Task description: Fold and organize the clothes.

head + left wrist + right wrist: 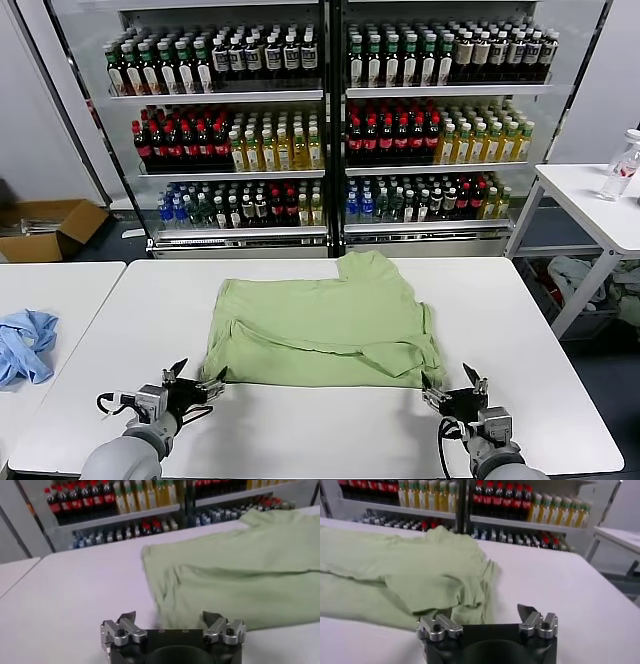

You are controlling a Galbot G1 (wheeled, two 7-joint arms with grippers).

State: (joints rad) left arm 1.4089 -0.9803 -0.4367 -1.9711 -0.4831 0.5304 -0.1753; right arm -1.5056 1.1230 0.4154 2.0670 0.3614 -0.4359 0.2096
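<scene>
The clothes [320, 325], a pale green shirt, lie folded over on the white table [320, 430], plain side up, collar end toward the right. My left gripper [195, 382] stands open just off the shirt's near left corner, nothing between its fingers. In the left wrist view the shirt [240, 565] spreads ahead of that open left gripper [169, 616]. At the near right corner my right gripper [455, 385] is open too, apart from the cloth. The right wrist view shows the shirt's [405, 570] folded edge just beyond the open right gripper [485, 611].
A light blue cloth [25, 345] lies on the neighbouring table at the left. Drink shelves [330, 110] stand behind the table. A side table [600, 200] with a bottle is at the right; a cardboard box [45, 228] sits on the floor at the left.
</scene>
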